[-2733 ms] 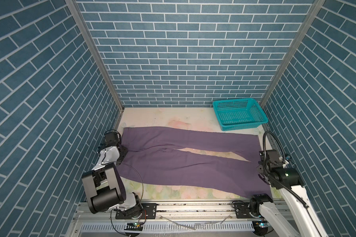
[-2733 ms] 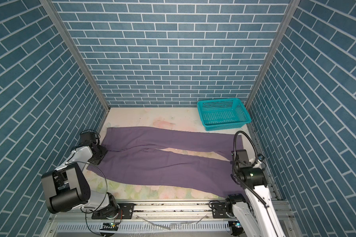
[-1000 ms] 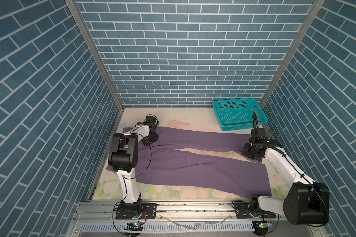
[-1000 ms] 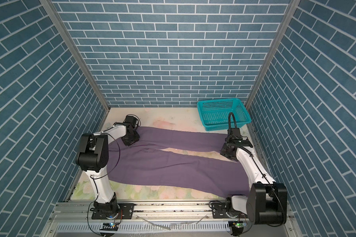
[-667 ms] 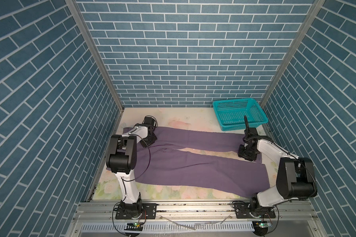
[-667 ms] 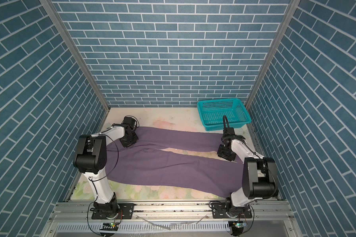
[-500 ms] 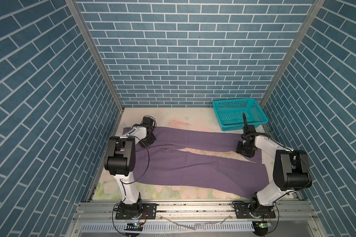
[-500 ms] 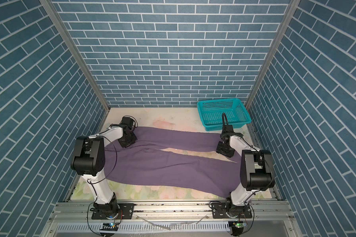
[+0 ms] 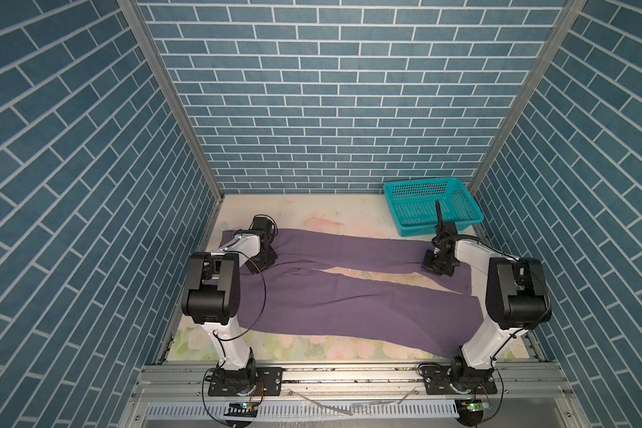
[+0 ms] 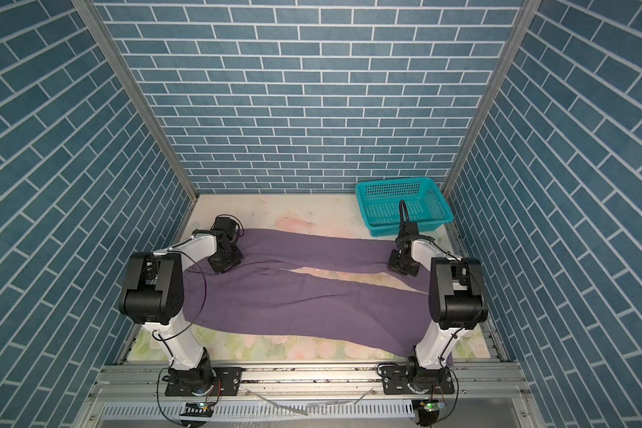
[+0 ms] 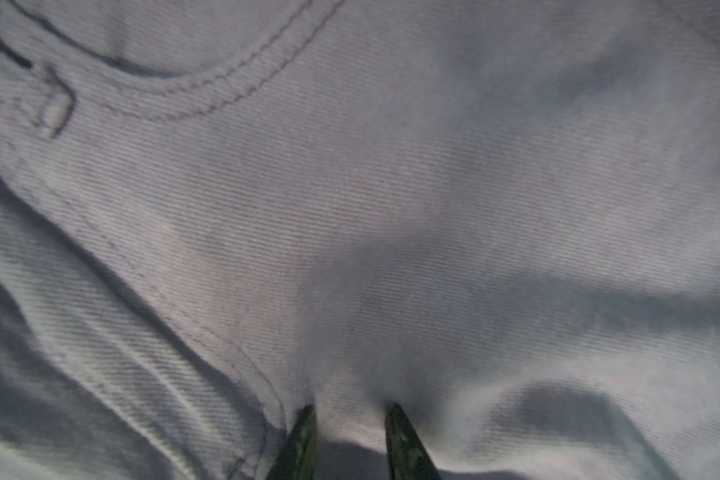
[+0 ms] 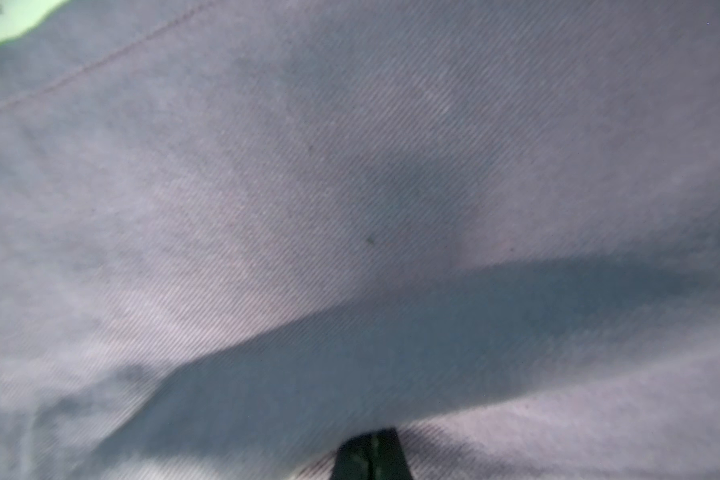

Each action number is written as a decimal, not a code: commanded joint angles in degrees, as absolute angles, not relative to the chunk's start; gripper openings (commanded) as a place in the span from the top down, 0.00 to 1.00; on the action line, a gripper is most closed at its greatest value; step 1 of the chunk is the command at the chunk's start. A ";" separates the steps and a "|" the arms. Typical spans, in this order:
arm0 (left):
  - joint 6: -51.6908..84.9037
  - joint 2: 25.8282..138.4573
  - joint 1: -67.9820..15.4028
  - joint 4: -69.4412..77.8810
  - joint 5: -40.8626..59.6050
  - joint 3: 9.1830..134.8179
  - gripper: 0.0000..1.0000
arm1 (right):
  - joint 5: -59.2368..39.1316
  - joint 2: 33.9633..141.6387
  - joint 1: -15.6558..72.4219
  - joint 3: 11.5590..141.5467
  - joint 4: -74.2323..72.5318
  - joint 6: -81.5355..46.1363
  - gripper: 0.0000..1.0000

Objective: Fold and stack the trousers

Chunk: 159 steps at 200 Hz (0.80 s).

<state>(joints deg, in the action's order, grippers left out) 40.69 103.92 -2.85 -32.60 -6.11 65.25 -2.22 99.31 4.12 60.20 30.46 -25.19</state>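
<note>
Stretching left to right across mid-frame in both top views, the mauve soft-fabric trousers (image 9: pixel 349 304) lie flat. The left pincer (image 9: pixel 263 260), narrow, is open over cloth at their waist end, while the right pincer (image 9: pixel 438 264), closed tight, sits at the upper leg's cuff end.

Teal bskt (image 9: pixel 419 181) far-rt corner, on floral mat (image 9: pixel 312 215).
</note>
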 commanded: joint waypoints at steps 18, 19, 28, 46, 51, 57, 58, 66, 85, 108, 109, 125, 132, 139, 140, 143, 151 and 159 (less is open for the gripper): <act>39.60 101.70 0.03 -33.06 -5.70 62.72 0.68 | -1.84 89.69 1.99 60.05 41.33 -23.92 1.00; 39.62 101.65 0.14 -33.06 -5.66 62.60 0.68 | -1.80 89.45 1.87 60.04 41.63 -23.91 1.00; 39.50 101.39 0.94 -32.81 -5.47 61.59 0.68 | -1.58 87.63 0.94 60.22 44.08 -23.74 1.00; 39.38 100.45 2.91 -32.13 -5.42 58.80 0.73 | -1.35 84.29 -0.72 60.23 47.79 -23.54 1.00; 39.39 100.21 3.45 -32.00 -5.39 57.94 0.76 | -1.16 83.50 -1.12 60.16 48.44 -23.56 1.00; 39.46 99.75 4.28 -31.86 -5.45 56.92 0.80 | -0.98 82.51 -1.57 59.95 49.06 -23.47 1.00; 39.46 99.66 4.42 -31.79 -5.41 56.85 0.80 | -0.93 82.30 -1.62 59.90 49.18 -23.47 1.00; 39.56 99.04 5.46 -31.71 -5.51 55.34 0.84 | -0.67 81.31 -2.12 59.54 49.56 -23.51 1.00; 39.75 97.05 8.16 -30.96 -5.24 52.03 0.89 | -1.07 80.47 -2.37 58.65 49.22 -23.47 1.00; 39.58 94.42 10.01 -31.11 -5.83 49.95 0.93 | -4.66 82.23 -1.52 57.31 46.83 -23.34 0.91; 39.52 94.32 10.06 -31.11 -5.82 49.94 0.93 | -4.66 82.38 -1.42 57.26 46.79 -23.36 0.90; 38.76 93.01 9.90 -31.80 -4.97 50.53 0.80 | -6.58 84.81 1.32 57.37 44.87 -22.90 0.74; 38.51 92.52 9.62 -32.26 -4.33 50.99 0.66 | -5.81 86.12 2.75 58.05 44.38 -22.64 0.69; 38.35 92.02 8.83 -32.79 -4.22 51.52 0.56 | -5.37 87.58 4.48 58.81 43.84 -22.35 0.66; 38.33 91.93 8.64 -32.83 -4.22 51.56 0.56 | -5.36 87.58 4.94 58.94 43.67 -22.34 0.65; 38.18 91.58 8.06 -32.92 -4.15 51.80 0.52 | -5.36 88.13 5.58 59.17 43.15 -22.22 0.64; 37.73 90.72 6.10 -33.23 -4.68 52.42 0.45 | -5.36 89.72 7.09 59.89 41.72 -22.07 0.62; 37.62 89.93 3.39 -33.96 -5.89 53.26 0.42 | -5.76 90.94 8.40 60.42 39.49 -21.98 0.61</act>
<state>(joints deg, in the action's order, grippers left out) 39.05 92.44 8.08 -29.85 -3.53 51.35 -4.54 87.57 4.60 59.18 43.70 -23.49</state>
